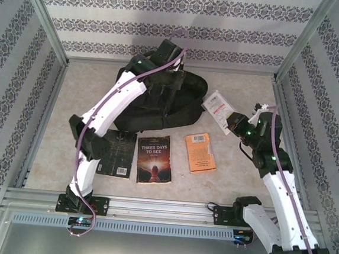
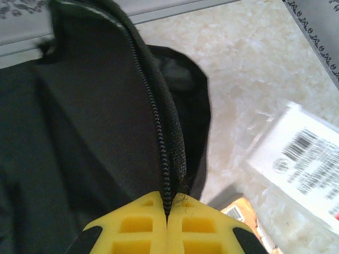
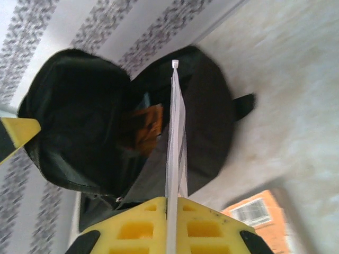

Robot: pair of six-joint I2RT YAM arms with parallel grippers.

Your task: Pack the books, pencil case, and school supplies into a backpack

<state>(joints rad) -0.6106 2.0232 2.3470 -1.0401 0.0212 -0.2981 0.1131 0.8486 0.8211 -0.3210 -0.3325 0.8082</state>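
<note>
backpack (image 1: pixel 186 110) far-centre on worktop (image 1: pixel 236 180), mouth gaping toward right arm | left pincer (image 2: pixel 167 211) clamped on its zipper rim (image 2: pixel 159 132), holding it open | right pincer (image 3: pixel 172 203) nips pink-and-white packet (image 1: pixel 218 110) edge-on, just right of mouth, long axis pointing in

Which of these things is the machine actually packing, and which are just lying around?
For the job: backpack, its zip edge pinched by the left pincer; black book; brown book; orange book; white packet in the right pincer.

Just there: metal rail; patterned walls.
</note>
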